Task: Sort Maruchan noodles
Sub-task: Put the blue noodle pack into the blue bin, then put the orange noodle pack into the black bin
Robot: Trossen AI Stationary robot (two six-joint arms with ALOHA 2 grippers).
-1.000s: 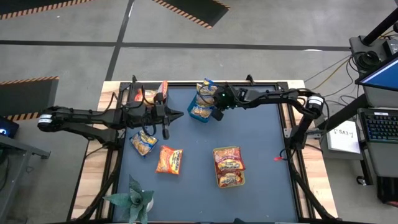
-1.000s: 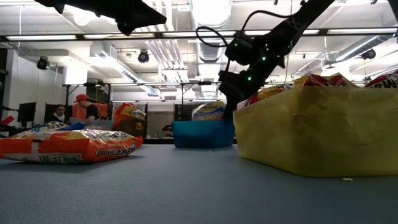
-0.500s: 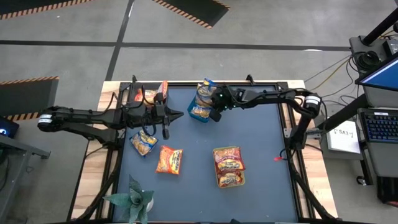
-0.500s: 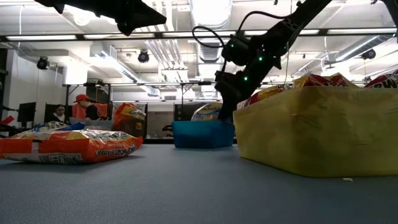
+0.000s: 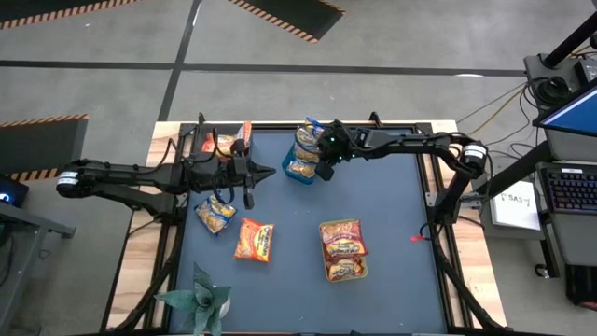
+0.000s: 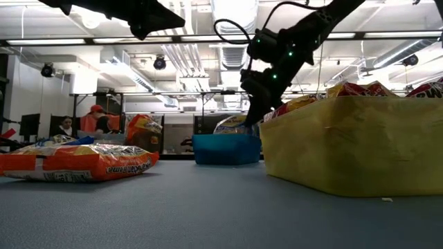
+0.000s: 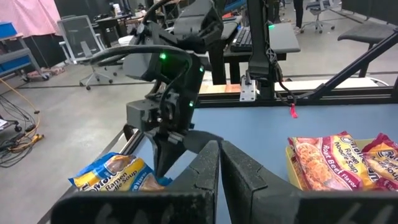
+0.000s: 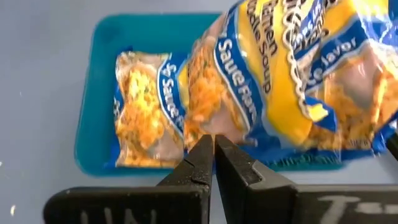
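Right gripper (image 5: 324,171) has risen and drawn back slightly from the blue bin (image 5: 291,177) over the last second; in the low view it now sits higher above the bin rim than before. Left arm has not shifted.

Table (image 5: 392,224): dark mat, wooden border. Yellow bin (image 6: 349,142) fills the right of the low view, with red packets (image 5: 341,239) heaped in it. Blue bin stands at the far middle of the table and holds blue-and-yellow packets (image 8: 146,106); one more (image 8: 292,68) lies tilted across the rim, half out. Orange packets still loose: one (image 5: 215,214) on the mat near the left arm, others (image 5: 224,143) at the far left corner.

Right gripper: fingers pressed together, empty, hovering just over the blue bin's edge, apart from the packets. Left gripper (image 5: 269,172): fingers closed on nothing, waiting above the mat left of the blue bin.

Judgement: blue drop appears done, retreat in hand. To do it well, lift straight up until clear of the tilted packet before swinging away, since a sideways brush could drag it off the rim. Next targets are probably the loose orange packets, which sit nearer the left arm.
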